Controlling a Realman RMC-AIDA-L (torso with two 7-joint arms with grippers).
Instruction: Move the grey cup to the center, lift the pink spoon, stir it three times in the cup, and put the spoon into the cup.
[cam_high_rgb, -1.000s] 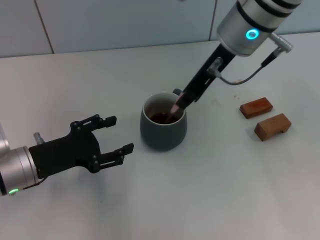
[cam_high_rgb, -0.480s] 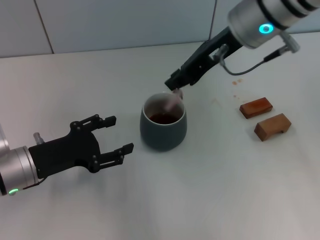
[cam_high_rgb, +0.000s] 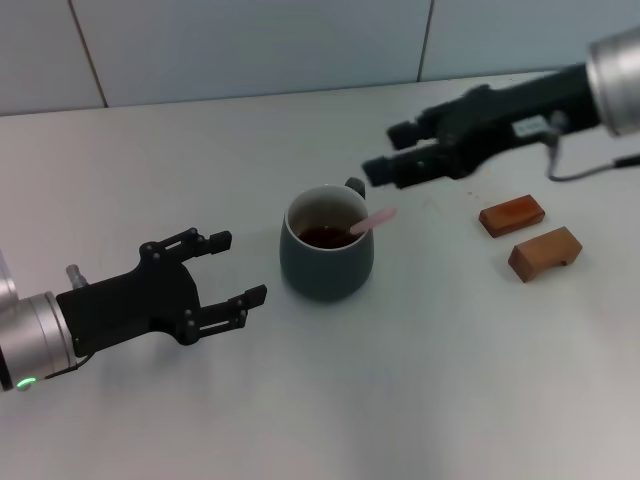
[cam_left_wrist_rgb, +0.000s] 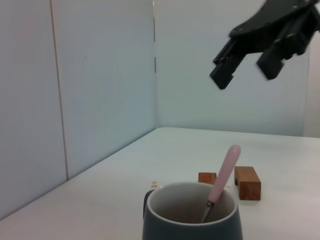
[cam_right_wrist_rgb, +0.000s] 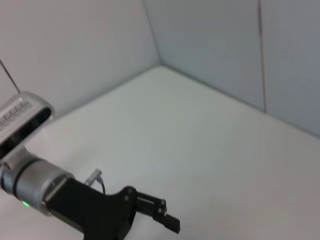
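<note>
The grey cup (cam_high_rgb: 327, 258) stands at the middle of the table, with dark liquid inside; it also shows in the left wrist view (cam_left_wrist_rgb: 192, 214). The pink spoon (cam_high_rgb: 372, 223) rests in the cup, its handle leaning over the right rim; in the left wrist view (cam_left_wrist_rgb: 222, 175) the handle sticks up out of the cup. My right gripper (cam_high_rgb: 392, 152) is open and empty, up and to the right of the cup, and shows in the left wrist view (cam_left_wrist_rgb: 245, 73). My left gripper (cam_high_rgb: 236, 268) is open and empty, left of the cup.
Two small brown wooden blocks (cam_high_rgb: 512, 215) (cam_high_rgb: 545, 252) lie on the table right of the cup, also in the left wrist view (cam_left_wrist_rgb: 248, 182). A pale wall runs behind the table. The right wrist view shows my left gripper (cam_right_wrist_rgb: 152, 212) over the white table.
My right gripper let go of the spoon, opened and drew up and to the right. The spoon now rests in the cup. The left arm has not moved.
</note>
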